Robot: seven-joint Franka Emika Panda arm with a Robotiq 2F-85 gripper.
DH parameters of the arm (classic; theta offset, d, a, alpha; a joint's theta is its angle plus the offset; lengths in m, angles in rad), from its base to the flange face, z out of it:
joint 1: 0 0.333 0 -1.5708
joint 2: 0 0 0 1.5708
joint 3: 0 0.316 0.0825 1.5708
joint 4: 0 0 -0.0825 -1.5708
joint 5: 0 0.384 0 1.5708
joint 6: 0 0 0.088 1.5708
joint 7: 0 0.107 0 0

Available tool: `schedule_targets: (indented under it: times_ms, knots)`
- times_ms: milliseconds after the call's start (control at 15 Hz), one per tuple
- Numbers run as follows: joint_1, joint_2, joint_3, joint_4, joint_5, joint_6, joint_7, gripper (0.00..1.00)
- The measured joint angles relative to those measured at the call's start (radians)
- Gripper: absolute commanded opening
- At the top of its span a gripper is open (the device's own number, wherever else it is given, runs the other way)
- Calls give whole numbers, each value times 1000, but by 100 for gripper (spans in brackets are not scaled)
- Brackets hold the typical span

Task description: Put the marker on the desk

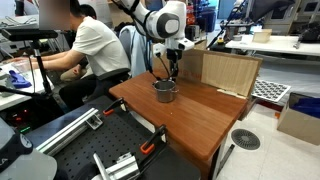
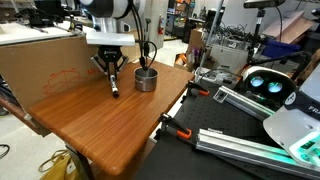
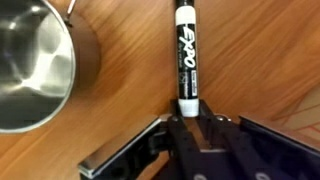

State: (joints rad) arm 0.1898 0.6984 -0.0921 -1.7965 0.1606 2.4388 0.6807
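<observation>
The marker [image 3: 185, 50] is a black Expo pen with a white end, lying lengthwise away from the wrist camera. My gripper [image 3: 187, 110] is shut on its white end. In an exterior view the gripper [image 2: 111, 72] points down and the marker [image 2: 115, 88] slants beneath it, its tip at the reddish-brown wooden desk [image 2: 110, 125]. The round steel cup [image 2: 146, 78] stands just beside it and also fills the left of the wrist view [image 3: 30, 65]. The gripper [image 1: 172, 68], cup [image 1: 164, 91] and desk [image 1: 200, 115] also show in an exterior view.
A large cardboard box [image 1: 225, 70] [image 2: 40, 60] stands at the desk's far edge, close behind the gripper. A seated person [image 1: 85, 50] is beside the desk. A black bench with metal rails [image 2: 250, 130] adjoins the desk, with an orange clamp [image 2: 180, 128] at the desk edge.
</observation>
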Motion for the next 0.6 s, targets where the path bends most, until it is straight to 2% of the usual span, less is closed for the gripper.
schedule_targets:
  times_ms: [67,133,600]
  knots:
    - [13,21,-12,19,-16,-6,18,47]
    - [25,35,-23,37,-28,-19,33,48]
    - [58,69,-53,105,-96,-92,99,98]
